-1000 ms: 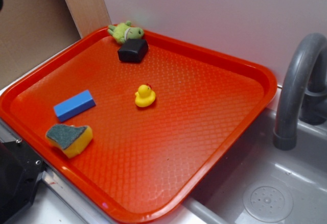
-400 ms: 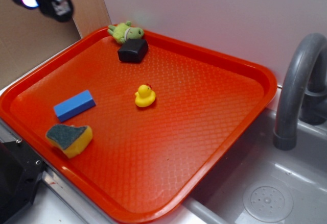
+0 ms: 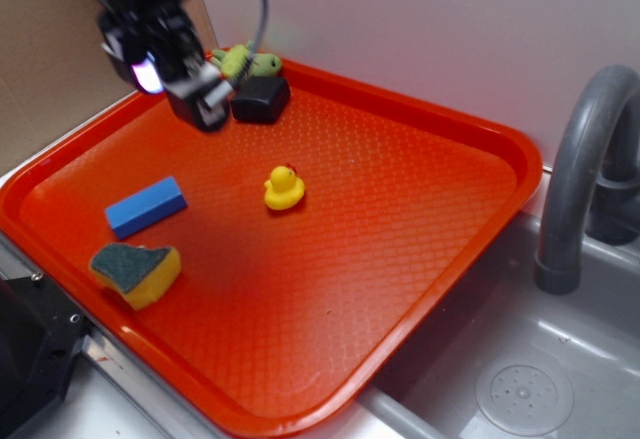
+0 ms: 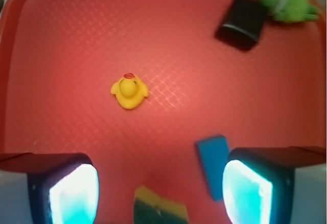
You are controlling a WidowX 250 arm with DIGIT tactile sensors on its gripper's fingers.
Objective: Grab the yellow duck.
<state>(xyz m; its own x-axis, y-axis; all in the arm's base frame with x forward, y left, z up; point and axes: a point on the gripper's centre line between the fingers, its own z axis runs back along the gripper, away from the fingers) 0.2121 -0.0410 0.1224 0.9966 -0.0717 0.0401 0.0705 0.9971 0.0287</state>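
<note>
The yellow duck (image 3: 284, 188) sits upright near the middle of the red tray (image 3: 440, 219), alone on bare patterned surface. The tool (image 3: 205, 109) hangs above the tray's far left corner, well apart from the duck and holding nothing; in the wrist view its two fingers (image 4: 66, 191) stand wide, one at each lower corner, with the duck (image 4: 130, 91) ahead of the gap and clear of both. The wrist view alone shows that spread. The exterior view alone shows the grey faucet (image 3: 585, 174) and sink (image 3: 520, 379) beside the tray.

The blue block (image 3: 146, 206), sponge (image 3: 136, 270), black block (image 3: 261, 99) and green frog (image 3: 248, 61) lie apart from the duck.
</note>
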